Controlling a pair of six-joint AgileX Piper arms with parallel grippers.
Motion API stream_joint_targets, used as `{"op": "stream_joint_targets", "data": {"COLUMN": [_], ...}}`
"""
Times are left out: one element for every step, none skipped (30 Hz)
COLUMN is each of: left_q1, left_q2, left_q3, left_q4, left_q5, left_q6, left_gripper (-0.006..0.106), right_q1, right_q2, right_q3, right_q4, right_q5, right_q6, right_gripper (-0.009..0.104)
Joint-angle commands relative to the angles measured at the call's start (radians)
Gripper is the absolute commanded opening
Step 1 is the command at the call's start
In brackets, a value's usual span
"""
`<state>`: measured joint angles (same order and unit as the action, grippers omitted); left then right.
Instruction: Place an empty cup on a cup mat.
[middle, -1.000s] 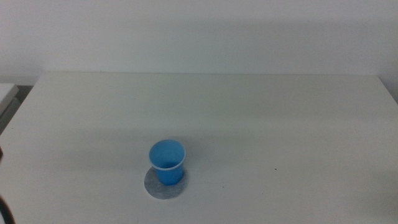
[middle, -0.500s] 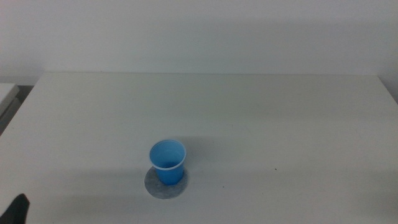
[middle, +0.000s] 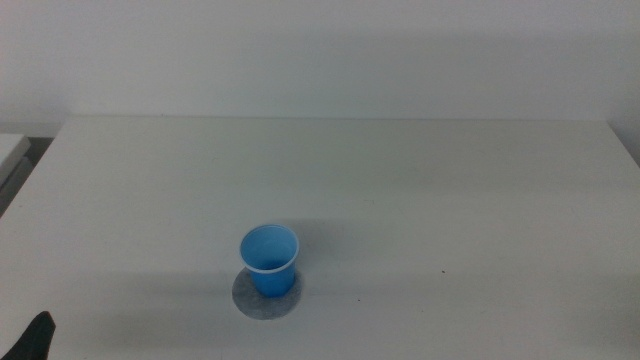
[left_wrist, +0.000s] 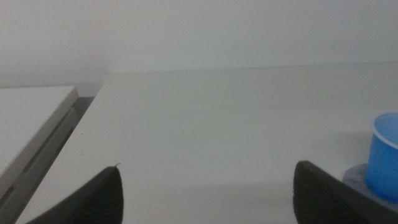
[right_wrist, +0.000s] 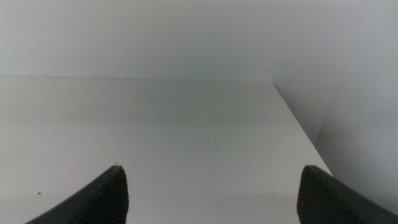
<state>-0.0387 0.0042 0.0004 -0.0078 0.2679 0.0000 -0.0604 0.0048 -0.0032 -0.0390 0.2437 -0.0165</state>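
My left gripper (left_wrist: 205, 205) sits low at the near left corner of the desk (middle: 450, 180), jaws spread wide and holding nothing; only a dark tip of it shows at the bottom edge of the middle view. From it, the cup (middle: 269, 260) lies off to the right and a little forward, upright, mouth up, resting on the mat (middle: 266, 297), which peeks out around its base. I judge the placing done. My right gripper (right_wrist: 208, 205) waits by the far right side, jaws spread too, facing bare desk, well apart from the cup. Nothing stands between either gripper and the cup.
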Motion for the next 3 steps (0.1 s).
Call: {"op": "stream_joint_targets", "data": {"left_q1": [-0.003,-0.003,-0.003], "left_q2": [-0.004,-0.004,-0.004], "left_q3": [0.000,0.000,0.000], "left_q4": [0.001,0.008,0.008], "left_q5": [-0.011,-0.013,-0.013], "left_q6": [-0.007,0.000,0.000], "left_gripper": [0.094,0.094,0.094], "right_q1": [0.000,0.000,0.000], "right_q2": [-0.005,-0.005,-0.005], "right_q3": [0.003,0.003,0.003], "right_q4": [-0.007,-0.007,-0.007], "right_q5": [-0.007,-0.007,-0.007], "right_q6": [-0.004,-0.004,-0.004], "right_gripper": [0.093,0.093,0.093]}}
